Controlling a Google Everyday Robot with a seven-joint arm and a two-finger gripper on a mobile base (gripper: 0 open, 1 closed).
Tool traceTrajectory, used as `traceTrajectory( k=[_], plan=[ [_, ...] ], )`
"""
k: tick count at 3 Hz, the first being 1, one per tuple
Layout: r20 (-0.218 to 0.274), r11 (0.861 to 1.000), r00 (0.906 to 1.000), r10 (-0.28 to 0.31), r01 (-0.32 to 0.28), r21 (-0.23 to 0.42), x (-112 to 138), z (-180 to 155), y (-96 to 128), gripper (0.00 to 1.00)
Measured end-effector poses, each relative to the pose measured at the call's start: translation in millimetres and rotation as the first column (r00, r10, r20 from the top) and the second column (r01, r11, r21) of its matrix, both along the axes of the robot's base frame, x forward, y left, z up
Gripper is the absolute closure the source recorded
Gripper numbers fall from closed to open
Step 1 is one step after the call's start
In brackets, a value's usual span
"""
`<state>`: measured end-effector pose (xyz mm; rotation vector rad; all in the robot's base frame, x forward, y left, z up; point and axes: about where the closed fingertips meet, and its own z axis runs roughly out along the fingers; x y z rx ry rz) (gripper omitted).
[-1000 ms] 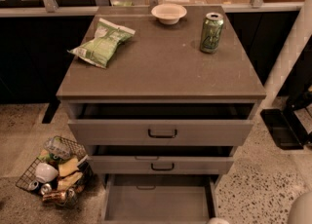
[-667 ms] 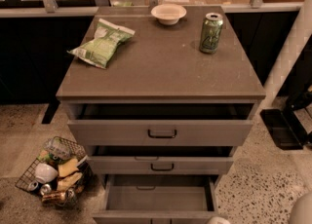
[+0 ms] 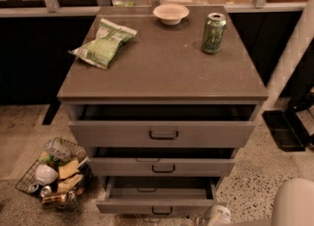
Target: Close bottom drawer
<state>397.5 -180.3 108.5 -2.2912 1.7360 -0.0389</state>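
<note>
- Sitting further in than a second ago: grey, flat-fronted bottom drawer [image 3: 157, 204] of the three-drawer cabinet, its front and small black loop handle [image 3: 162, 211] now showing just above the lower edge of view.
- Standing partly open all the same, showing a plain grey interior and projecting beyond the grey middle drawer [image 3: 162, 167] above it.
- Showing at the lower edge, just right of that drawer's front corner: pale robot gripper [image 3: 216, 215]; whether open or closed, or touching the drawer, cannot tell.
- Curving in at the lower right corner: rounded white arm casing [image 3: 294, 200].
- Standing slightly open as well: middle drawer and larger grey top drawer [image 3: 162, 134].
- Lying on the flat grey-brown cabinet top [image 3: 162, 72]: crumpled green snack bag [image 3: 104, 44] at left, round white bowl [image 3: 170, 13] at the rear, upright green drink can [image 3: 214, 33] at right, all well apart.
- Sitting on the speckled floor [image 3: 255, 181] left of the cabinet: wire basket [image 3: 24, 183] holding assorted litter.
</note>
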Motion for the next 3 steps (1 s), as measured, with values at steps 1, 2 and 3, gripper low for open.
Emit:
traceTrajectory(
  k=[1,2,3],
  plan=[
    [0.003,1.0,0.9999,0.01,-0.01,-0.009,24,-3,-6,1.0],
    [0.008,0.999,0.9996,0.027,-0.027,-0.026,61,-9,-14,1.0],
    [0.008,0.999,0.9996,0.027,-0.027,-0.026,60,-9,-14,1.0]
  ],
)
